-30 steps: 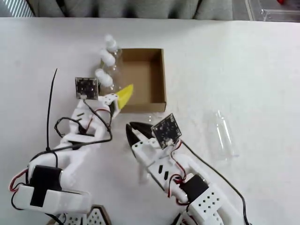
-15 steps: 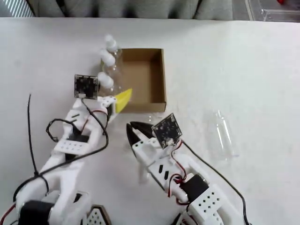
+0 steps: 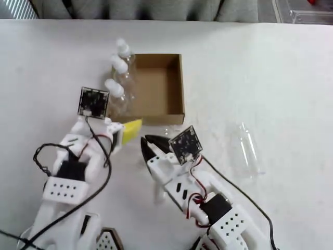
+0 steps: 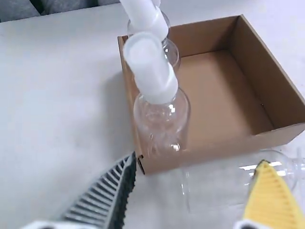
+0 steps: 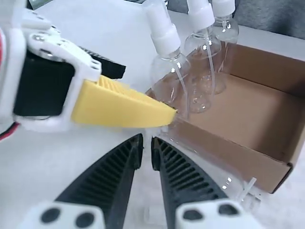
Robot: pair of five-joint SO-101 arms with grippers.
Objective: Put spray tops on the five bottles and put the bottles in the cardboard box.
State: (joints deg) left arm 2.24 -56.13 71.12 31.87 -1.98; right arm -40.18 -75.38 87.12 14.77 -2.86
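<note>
High view shows three bottles [image 3: 118, 65] with spray tops [image 3: 120, 48] standing in the cardboard box [image 3: 158, 88], just ahead of the left jaws, which are wide open and empty. One clear bottle [image 4: 217, 179] lies on the table [image 4: 57, 95] near their tips, along the box wall. The right jaws, close beside, are closed on nothing.

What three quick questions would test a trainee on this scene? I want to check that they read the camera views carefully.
1. Multiple choice: how many spray-topped bottles stand in the cardboard box? A two, B three, C five.
2. True or false: the left pincer is open and holds nothing.
3. Fill in: the uncapped bottle to the right of the box ___ on its side on the table.
Key: 1 B; 2 true; 3 lies.
</note>
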